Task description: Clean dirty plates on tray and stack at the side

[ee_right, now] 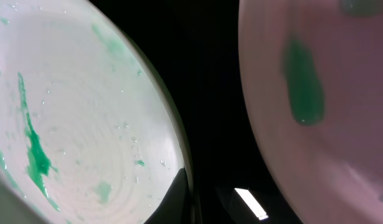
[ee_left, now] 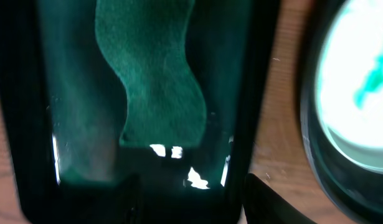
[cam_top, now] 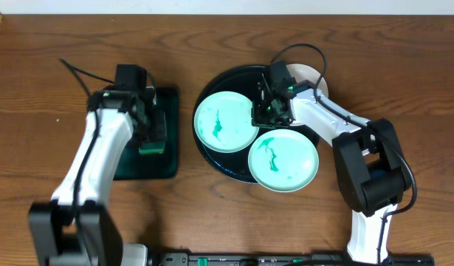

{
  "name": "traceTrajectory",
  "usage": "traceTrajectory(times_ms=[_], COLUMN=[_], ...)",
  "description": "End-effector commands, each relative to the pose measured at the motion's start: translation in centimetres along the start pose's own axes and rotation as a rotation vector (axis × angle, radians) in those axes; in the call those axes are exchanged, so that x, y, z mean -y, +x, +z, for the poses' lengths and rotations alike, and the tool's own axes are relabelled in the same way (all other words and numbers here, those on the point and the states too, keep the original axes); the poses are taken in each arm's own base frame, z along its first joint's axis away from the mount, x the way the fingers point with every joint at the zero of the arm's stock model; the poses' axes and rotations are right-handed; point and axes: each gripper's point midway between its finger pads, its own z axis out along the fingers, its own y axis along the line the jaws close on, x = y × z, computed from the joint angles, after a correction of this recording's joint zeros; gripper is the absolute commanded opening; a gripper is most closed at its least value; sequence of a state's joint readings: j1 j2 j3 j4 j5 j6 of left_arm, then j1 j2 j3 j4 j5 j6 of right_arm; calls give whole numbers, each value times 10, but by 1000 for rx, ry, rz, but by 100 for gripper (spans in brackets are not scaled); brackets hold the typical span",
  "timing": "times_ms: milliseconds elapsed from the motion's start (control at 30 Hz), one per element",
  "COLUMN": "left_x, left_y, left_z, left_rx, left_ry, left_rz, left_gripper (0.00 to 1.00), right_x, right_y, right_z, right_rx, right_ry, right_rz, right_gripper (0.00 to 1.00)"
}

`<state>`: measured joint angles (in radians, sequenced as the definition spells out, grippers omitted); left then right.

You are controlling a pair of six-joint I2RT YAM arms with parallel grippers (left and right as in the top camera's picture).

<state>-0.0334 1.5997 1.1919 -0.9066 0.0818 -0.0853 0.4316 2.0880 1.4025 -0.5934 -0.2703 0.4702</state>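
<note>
My right gripper (cam_top: 265, 112) sits shut among three glossy round plates (cam_top: 223, 122); left gripper (cam_top: 153, 137), above one wavy scrub sponge (ee_left: 157, 74), I can't tell.

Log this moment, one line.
left end effector: open over green sponge | right end effector: shut between mint plate and white plate | plates: smeared, unstacked

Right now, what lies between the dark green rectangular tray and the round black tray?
Only bare table between green tray and black tray, shown overhead.
</note>
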Motion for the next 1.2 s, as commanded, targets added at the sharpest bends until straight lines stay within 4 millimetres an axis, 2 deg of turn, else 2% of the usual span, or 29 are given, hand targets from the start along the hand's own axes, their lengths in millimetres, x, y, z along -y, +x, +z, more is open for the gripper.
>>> traceTrajectory(times_ms=[0, 100, 300, 733, 833, 1067, 1167], left_x=[-12, -16, -37, -33, -33, -28, -23], left_y=[-5, -7, -18, -34, -32, -14, -13], left_z=[29, 44, 59, 63, 69, 105, 106], left_rx=[-45, -65, -53, 7, -8, -126, -133], left_ry=[-59, -64, -77, -51, -53, -17, 10], left_rz=[-12, -24, -82, -80, -80, -85, -87], left_gripper=[53, 52, 52, 50, 50, 51, 55], right_x=[3, 4, 5, 6, 6, 7, 7], right_y=[19, 21, 23, 26, 26, 29, 29], right_z=[16, 16, 16, 15, 16, 15, 15], right_rx=[-73, -82, -87, -101, -101, -111, -114], right_ry=[18, 22, 25, 31, 31, 36, 37], right_rz=[-23, -26, -34, -31, -32, -29, -28], right_gripper=[1, 1, 1, 1, 1, 1, 1])
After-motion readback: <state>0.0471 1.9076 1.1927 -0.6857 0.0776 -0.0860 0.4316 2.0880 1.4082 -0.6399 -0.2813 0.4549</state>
